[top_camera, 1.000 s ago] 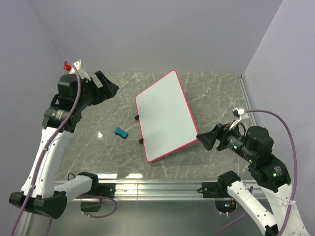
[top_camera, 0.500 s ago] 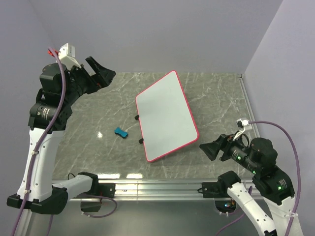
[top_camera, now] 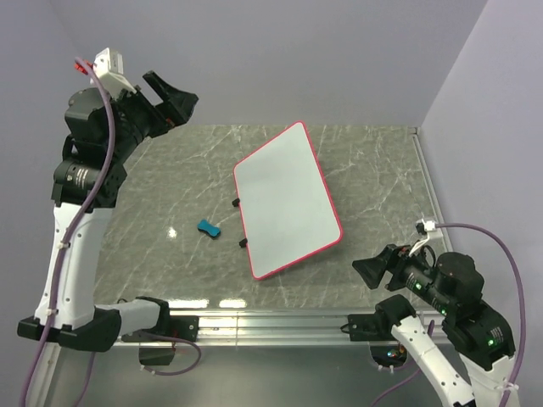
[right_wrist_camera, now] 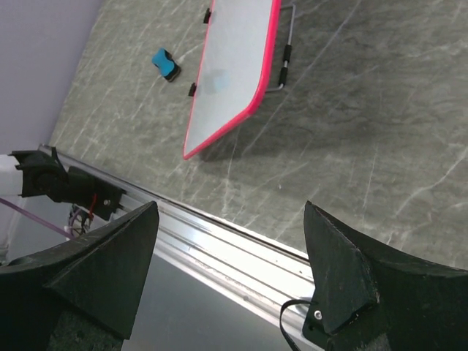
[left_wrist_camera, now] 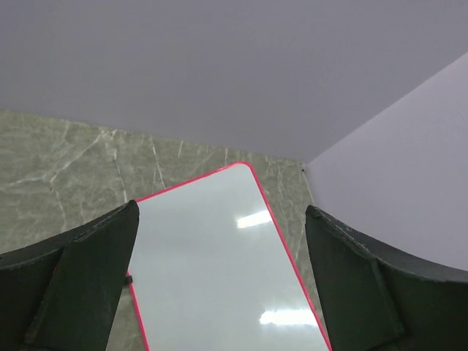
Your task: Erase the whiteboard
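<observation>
While left jaws and right jaws hang apart, gripping nothing, whiteboard [top_camera: 287,200] sits angled on marble table [top_camera: 153,220], propped on wire stand [right_wrist_camera: 286,55], blue eraser [top_camera: 209,227] near its left edge

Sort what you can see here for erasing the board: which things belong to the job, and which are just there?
Belongs to the job:
large white rectangular whiteboard with pink-red frame
small blue eraser-like block beside it

Just there:
grey marble-patterned tabletop
silver metal rail along the near edge
</observation>
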Motion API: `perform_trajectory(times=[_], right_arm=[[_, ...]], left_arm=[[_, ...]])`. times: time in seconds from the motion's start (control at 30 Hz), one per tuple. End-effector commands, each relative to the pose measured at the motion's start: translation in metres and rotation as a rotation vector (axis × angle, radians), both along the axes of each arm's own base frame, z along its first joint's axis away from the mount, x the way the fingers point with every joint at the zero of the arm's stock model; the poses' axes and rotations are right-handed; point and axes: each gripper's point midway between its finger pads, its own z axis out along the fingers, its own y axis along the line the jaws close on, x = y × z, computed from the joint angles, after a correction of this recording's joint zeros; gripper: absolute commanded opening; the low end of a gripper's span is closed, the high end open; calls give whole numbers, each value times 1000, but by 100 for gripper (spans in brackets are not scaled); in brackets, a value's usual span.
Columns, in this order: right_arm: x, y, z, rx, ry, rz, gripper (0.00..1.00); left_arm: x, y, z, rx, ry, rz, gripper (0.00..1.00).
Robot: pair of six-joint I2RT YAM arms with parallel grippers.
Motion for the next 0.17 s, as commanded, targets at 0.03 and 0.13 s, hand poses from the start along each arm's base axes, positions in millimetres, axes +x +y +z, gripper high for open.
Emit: perform_trajectory(times=[0.03,0.13], right_arm=[[-3,-9,13,-10,-56,-30,87],[4,-17,22,-22,-84,-84,87]], left_arm=[[21,5,27,21,-75,49,99],[41,0,28,65,-64,30,100]])
